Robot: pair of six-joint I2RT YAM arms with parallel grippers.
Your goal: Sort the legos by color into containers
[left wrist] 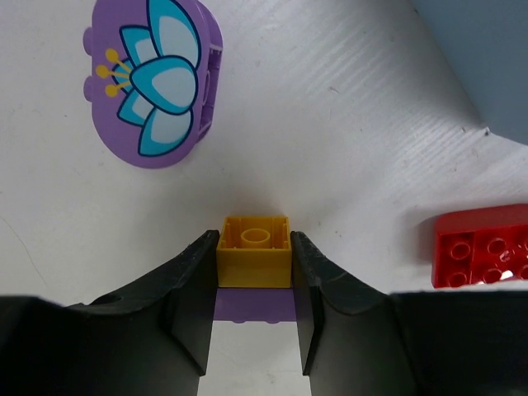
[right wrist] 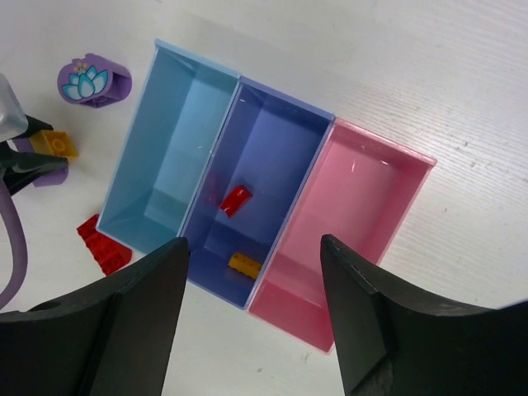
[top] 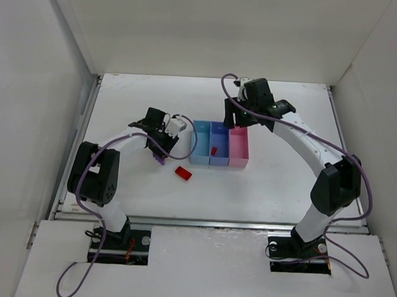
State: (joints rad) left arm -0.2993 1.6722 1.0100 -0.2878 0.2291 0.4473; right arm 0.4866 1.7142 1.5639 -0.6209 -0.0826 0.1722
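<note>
The left hand point(left wrist: 253, 246) is clamped on a yellow brick point(left wrist: 254, 264), one finger flat on each side wall, low on the worktop point(left wrist: 330, 124) just left of the containers. The brick sits on a thin purple piece point(left wrist: 254, 304), prob. studded together, so a lift may bring both up. Can't tell if they're joined, or if the brick is off the surface. A side-wall grip makes sense: flat faces, studs free. Near it lie a purple flower brick point(left wrist: 157, 82), further out, and a loose red brick point(left wrist: 483, 246) to the side, close to the light blue bin point(right wrist: 169, 157); neither is touched. The right hand point(right wrist: 252, 239) hangs w/ fingers spread wide and nothing btwn them, above the three joined bins, looking down at a slant. It's prob. parked there out of the other arm's way, bins in view. The blue-violet bin point(right wrist: 272, 140) holds a small red brick point(right wrist: 236, 200) and an orange-yellow brick point(right wrist: 245, 264); the light blue bin and pink bin point(right wrist: 363, 198) look empty. So two colours share one bin, i.e. sorting isn't clean. I'd judge the task early-to-mid, w/ several pieces out on the worktop. Next step, likely: release the yellow about where it is, then grip again. Risk: the purple piece tags along or drops off in any later carry.
</note>
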